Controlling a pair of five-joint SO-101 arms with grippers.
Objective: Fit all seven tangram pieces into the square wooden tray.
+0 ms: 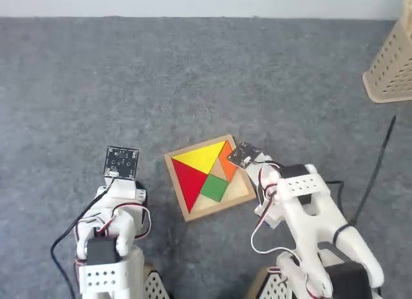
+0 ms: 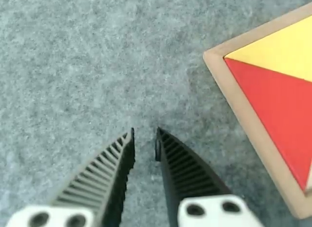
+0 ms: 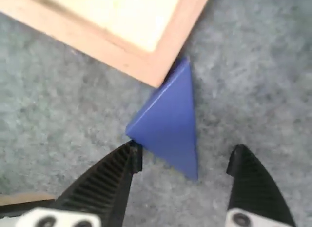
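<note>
Four coloured pieces seated in the square wooden tray (image 1: 176, 186), askew near the middle of the grey carpet (image 1: 193, 74): yellow triangle (image 1: 201, 157) toward the tray's 11 o'clock, red triangle (image 1: 188, 180) toward 8 o'clock and touching the yellow, green square (image 1: 214, 188) just toward 5 o'clock of the tray's middle, orange piece (image 1: 227, 163) toward 1 o'clock, partly under the right arm's wrist camera (image 1: 244, 154). Bare wood along the tray's 4 o'clock side; pale patch between orange and green too unclear to call piece or floor. Outside the tray, a blue triangle (image 3: 168, 119) on the carpet, pressed against an outer corner of the rim. Low over that triangle, the right gripper (image 3: 186, 151), fingers spread wide to either side of it, one fingertip (image 3: 131, 151) just at a corner of the piece, the other apart from it, nothing clasped. In the high view, right arm (image 1: 302, 196) at the tray's 4 o'clock, left arm (image 1: 119, 202) at its 9 o'clock and well apart. Close above bare carpet, the left gripper (image 2: 145, 139), fingers drawn near together with only a narrow gap at the tips, nothing between them, a tray corner with yellow and red near by. Cream perforated bin (image 1: 393, 61) far off at 2 o'clock; black cable (image 1: 376, 170) at 3 o'clock beyond the right arm.
</note>
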